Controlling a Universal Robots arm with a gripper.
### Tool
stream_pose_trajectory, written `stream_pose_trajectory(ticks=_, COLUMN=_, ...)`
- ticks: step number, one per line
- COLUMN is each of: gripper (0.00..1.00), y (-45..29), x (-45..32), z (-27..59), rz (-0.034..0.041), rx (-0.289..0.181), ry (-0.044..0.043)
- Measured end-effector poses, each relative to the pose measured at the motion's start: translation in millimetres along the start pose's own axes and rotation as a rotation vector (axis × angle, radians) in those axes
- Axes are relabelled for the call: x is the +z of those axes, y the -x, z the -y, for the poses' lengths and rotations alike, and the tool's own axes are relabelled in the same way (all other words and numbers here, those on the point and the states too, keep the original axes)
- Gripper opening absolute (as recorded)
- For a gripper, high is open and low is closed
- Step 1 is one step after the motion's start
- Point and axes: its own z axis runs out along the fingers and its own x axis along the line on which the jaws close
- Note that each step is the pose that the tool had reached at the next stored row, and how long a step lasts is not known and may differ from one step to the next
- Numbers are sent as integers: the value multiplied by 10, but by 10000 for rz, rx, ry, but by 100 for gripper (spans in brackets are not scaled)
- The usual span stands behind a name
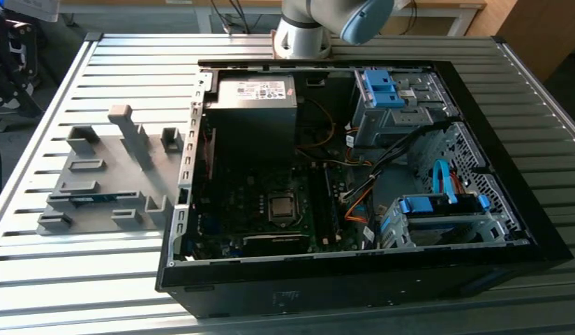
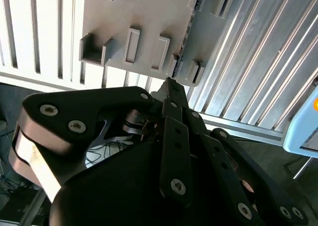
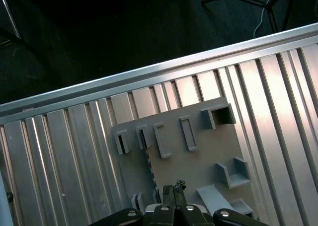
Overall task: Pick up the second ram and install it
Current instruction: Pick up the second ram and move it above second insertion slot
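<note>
One thin blue circuit-board strip, the second ram (image 3: 149, 166), is lying edge-up in the grey plastic fixture plate (image 3: 198, 161), its long axis pointing straight away from my black gripper (image 3: 174, 188), which I am holding empty, fingers together.

Tabletop (image 1: 92, 272): ribbed silver metal.
Fixture plate (image 1: 106, 185): grey, with upright blocks and slots, flat on the tabletop just beside the case, on the exterior view's left.
Computer case (image 1: 362, 289): black, lying open.
Power supply (image 1: 255, 94): inside the case.
Drive-bay latches (image 1: 381, 87): blue.
</note>
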Motion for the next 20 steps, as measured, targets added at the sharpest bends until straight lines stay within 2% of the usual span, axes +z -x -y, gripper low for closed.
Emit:
stream_pose_trajectory(ticks=17, gripper=11, y=-12, x=42, z=4, rz=-69, rx=-1728, ry=7)
stream_pose_trajectory(ticks=20, gripper=11, y=-16, x=61, z=2, rz=-73, rx=-1872, ry=5)
